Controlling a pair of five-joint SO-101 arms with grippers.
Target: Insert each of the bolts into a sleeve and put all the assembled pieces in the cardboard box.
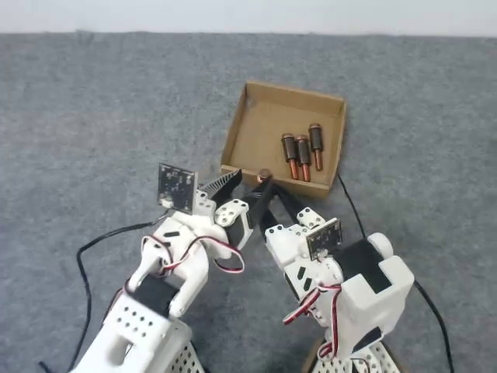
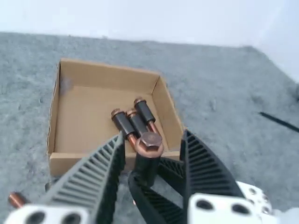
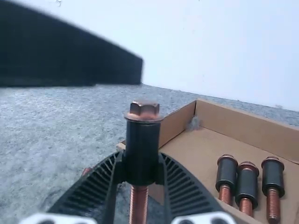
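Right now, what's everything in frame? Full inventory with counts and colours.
cardboard box: 1, brown, open-topped, on the carpet ahead of both arms
assembled pieces: 3, black sleeves on copper bolts, lying side by side in the box
held piece: 1, black sleeve with a copper bolt through it, upright by the box's near wall
loose copper part: 1, copper, on the carpet outside the box; likely a bolt, mostly cut off
carpet: 1, grey, covering the table
cables: 2, black, on the carpet beside the arms
wall: 1, white, behind the table
left gripper: 1, black fingers, open, either side of the held piece
right gripper: 1, black fingers, shut on the held piece
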